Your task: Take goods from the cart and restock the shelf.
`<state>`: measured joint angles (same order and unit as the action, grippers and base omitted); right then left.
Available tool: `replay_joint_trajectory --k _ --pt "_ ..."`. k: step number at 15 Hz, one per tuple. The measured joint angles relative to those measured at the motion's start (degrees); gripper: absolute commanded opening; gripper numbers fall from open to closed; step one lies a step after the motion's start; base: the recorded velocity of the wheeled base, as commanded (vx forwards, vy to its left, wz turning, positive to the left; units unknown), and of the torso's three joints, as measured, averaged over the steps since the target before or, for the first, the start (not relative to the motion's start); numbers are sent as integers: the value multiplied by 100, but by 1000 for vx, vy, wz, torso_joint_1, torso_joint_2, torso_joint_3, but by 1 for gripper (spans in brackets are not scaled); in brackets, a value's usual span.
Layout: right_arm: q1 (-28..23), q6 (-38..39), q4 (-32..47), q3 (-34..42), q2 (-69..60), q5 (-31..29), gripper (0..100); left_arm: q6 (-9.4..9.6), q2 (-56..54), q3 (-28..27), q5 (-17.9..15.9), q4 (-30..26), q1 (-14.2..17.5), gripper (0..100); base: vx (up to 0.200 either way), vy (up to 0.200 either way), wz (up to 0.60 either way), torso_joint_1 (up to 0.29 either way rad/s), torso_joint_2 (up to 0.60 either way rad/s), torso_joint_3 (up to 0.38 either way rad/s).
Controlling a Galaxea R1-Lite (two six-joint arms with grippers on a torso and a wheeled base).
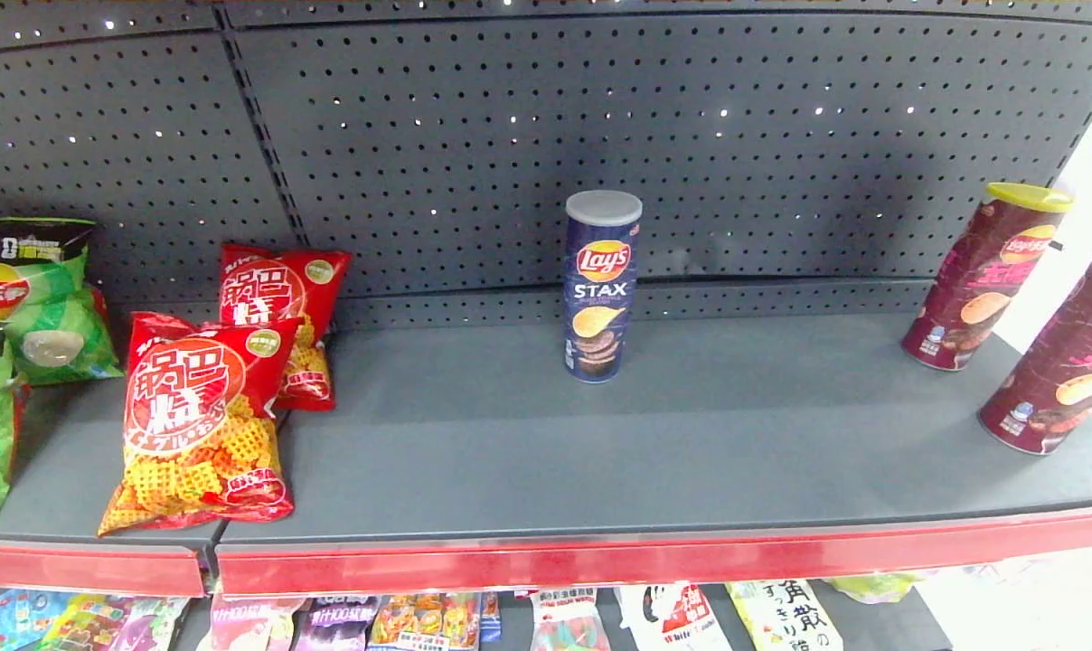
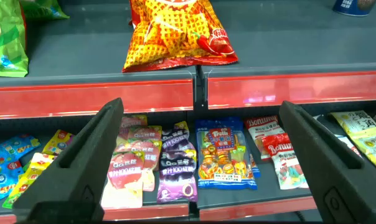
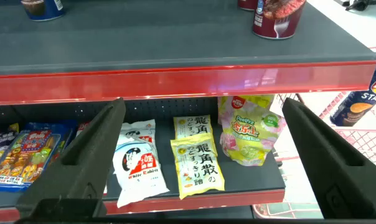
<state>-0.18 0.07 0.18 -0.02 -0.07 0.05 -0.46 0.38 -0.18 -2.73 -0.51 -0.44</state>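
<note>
Head view, shelf (image 1: 528, 470): a flat, matt dark-grey board with a glossy red front lip. The blue can (image 1: 602, 287) stands upright on it, mid-width, near the back.
Green bags (image 1: 23, 298): crinkly foil pillows, far left of the blue can.
Red bags (image 1: 198, 420): two shiny puffed pouches printed with lattice snacks, left of the blue can, the front one overlapping the rear.
Pegboard (image 1: 600, 117): dark perforated metal sheet just behind the blue can.
Blue can: tall smooth cylinder with a grey plastic lid.
Maroon cans (image 1: 984, 276): two cylinders of the same shape with yellow-green lids, well right of the blue can, one nearer the lip.
Left gripper (image 2: 199, 107): black blocky fingers spread wide with nothing between them. It is below and left of the blue can, facing flat candy packets (image 2: 175, 168) on the tier beneath.
Right gripper (image 3: 202, 104): fingers likewise apart and empty. It is below and right of the blue can, facing soft sachets (image 3: 197, 165).
Cart (image 3: 300, 112): thin wire frame, low and far right of the blue can, with a cart can (image 3: 362, 99) in it, blue and cylindrical.
</note>
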Motion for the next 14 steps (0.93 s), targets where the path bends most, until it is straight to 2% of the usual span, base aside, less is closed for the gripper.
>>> replay_joint_trajectory --k 4,14 --pt "0 -2 0 2 0 0 100 2 0 0 0 -2 0 100 0 0 0 0 0 0" --pt "0 -7 0 2 0 -5 100 15 0 2 0 0 0 100 0 -200 0 3 5 -1"
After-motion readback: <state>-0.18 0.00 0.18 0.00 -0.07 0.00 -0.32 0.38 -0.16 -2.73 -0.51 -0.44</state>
